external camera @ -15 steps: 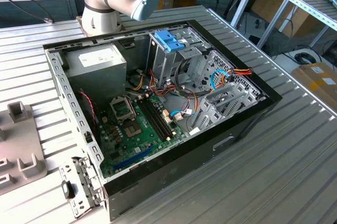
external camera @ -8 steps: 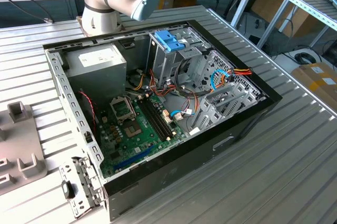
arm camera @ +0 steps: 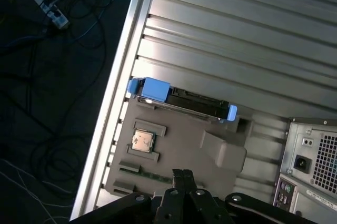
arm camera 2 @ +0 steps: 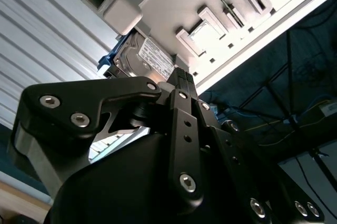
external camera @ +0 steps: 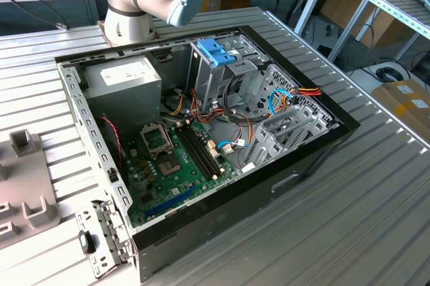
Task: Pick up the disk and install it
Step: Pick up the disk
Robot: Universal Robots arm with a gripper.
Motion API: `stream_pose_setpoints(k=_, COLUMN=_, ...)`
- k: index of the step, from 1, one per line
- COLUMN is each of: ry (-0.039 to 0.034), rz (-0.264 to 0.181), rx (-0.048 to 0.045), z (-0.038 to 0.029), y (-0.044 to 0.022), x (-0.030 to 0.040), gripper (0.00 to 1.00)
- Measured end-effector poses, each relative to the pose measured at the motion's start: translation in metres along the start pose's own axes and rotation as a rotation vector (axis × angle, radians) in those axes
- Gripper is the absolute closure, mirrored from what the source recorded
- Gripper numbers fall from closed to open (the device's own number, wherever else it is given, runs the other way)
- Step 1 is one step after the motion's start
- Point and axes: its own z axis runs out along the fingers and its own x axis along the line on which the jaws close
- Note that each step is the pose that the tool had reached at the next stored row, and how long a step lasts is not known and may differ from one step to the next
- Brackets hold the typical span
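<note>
1. Presently the pick-up step is in hand, by judgement at its approach stage. The disk (arm camera: 187, 100) stands on its long edge at the far side of the grey tray (arm camera: 174, 182), with blue carrier plastic at both ends. Nothing grips it.
2. The hand (arm camera: 182, 174) has its two slim fingers together and carries nothing. In the first wrist view it lies apart from the disk, with bare tray between them.
3. In the second wrist view the disk (arm camera 2: 150, 58) turns its white label toward the hand (arm camera 2: 181, 74). How near the two are cannot be told from that angle.
4. As a judgement, a grasp calls for the fingers to be parted wider than the disk is thick, squared to its flat faces and kept clear of the raised tray blocks.
5. The open computer case (external camera: 269, 192) lies on the ribbed desk (external camera: 349, 219), and its metal drive cage (external camera: 222, 78) carries a blue handle (external camera: 216, 51).
6. Hard to make out: how the tray seats the disk's lower edge, the print on the label, and which bay of the cage is free behind the cables. The exterior view's left edge cuts off the tray (external camera: 27, 185).
</note>
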Motion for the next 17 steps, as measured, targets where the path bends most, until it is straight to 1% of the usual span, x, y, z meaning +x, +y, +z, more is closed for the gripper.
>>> stream_pose_setpoints(k=17, ry=0.0035, rz=-0.079, rx=-0.0019, z=0.0000, y=0.0000, x=0.0000, gripper=0.90)
